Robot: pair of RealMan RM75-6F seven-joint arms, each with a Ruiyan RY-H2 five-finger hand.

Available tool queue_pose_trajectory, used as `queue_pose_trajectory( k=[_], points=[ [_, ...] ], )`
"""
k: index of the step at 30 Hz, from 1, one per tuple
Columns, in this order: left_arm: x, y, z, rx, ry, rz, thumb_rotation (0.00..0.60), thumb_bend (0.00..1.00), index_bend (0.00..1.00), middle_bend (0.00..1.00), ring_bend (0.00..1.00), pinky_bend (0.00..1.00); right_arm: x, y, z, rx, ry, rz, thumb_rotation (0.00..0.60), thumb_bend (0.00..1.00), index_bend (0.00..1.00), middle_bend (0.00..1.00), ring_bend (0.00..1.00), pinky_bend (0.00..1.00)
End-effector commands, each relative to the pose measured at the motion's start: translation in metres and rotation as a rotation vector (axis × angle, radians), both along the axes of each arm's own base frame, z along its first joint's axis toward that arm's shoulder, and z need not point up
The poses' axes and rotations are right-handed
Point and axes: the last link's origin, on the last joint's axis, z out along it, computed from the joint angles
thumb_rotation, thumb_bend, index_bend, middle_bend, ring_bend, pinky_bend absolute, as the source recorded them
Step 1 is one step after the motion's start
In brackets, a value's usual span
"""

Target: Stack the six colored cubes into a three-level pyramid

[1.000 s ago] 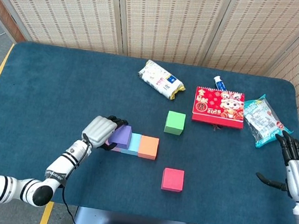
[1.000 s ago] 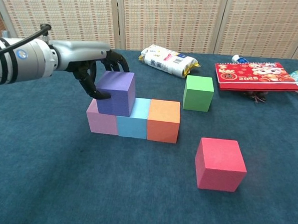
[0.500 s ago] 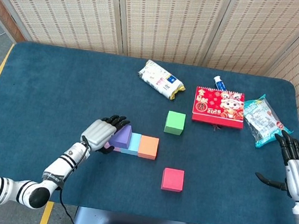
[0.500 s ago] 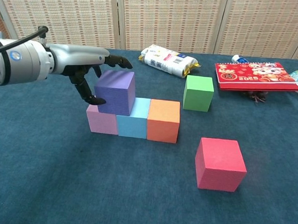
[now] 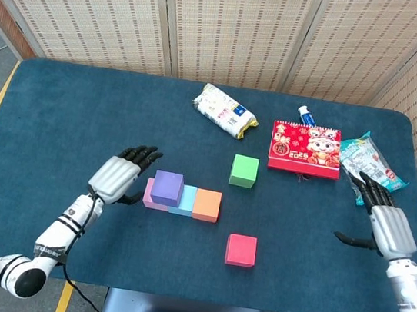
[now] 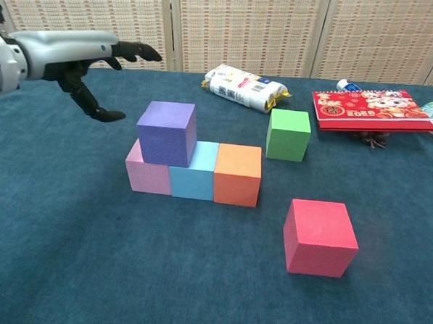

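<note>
Since the green cube [image 5: 244, 170] sits far and right of my stack, nearer my left hand [image 5: 116, 176] than my right hand [image 5: 386, 226], both with fingers apart and empty, left should reach rightward past the purple cube [image 5: 167, 187].

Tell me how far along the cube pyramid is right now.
Done: pink cube, light blue cube and orange cube form the base row, with the purple cube on top at its left. In hand: nothing; the left hand is open beside it. Left: green cube, then red cube.
</note>
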Motion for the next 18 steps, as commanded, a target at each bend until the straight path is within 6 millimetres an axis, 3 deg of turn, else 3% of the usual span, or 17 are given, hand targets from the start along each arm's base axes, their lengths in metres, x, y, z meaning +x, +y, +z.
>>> queue_pose_trajectory(
  k=[1, 9, 13, 15, 18],
  points=[
    [-0.026, -0.004, 0.015, 0.067, 0.009, 0.019, 0.600, 0.34, 0.00, 0.00, 0.00, 0.12, 0.030, -0.038, -0.023, 0.110, -0.014, 0.012, 0.600, 0.18, 0.06, 0.15, 0.05, 0.30],
    [-0.072, -0.019, 0.037, 0.134, -0.005, 0.025, 0.600, 0.33, 0.00, 0.01, 0.00, 0.11, 0.077, -0.095, -0.078, 0.247, 0.015, 0.008, 0.600, 0.17, 0.05, 0.15, 0.05, 0.30],
    [-0.082, -0.025, 0.041, 0.145, -0.019, 0.023, 0.600, 0.33, 0.00, 0.02, 0.00, 0.11, 0.088, -0.110, -0.093, 0.263, 0.022, -0.004, 0.600, 0.16, 0.05, 0.15, 0.05, 0.30],
    [-0.098, -0.034, 0.046, 0.156, -0.034, 0.041, 0.600, 0.33, 0.01, 0.02, 0.00, 0.11, 0.102, -0.131, -0.114, 0.287, 0.038, -0.014, 0.600, 0.16, 0.06, 0.15, 0.05, 0.30],
    [-0.107, -0.041, 0.048, 0.158, -0.057, 0.047, 0.600, 0.33, 0.01, 0.02, 0.00, 0.11, 0.109, -0.146, -0.133, 0.294, 0.070, -0.038, 0.600, 0.16, 0.09, 0.15, 0.05, 0.31]
  ],
)
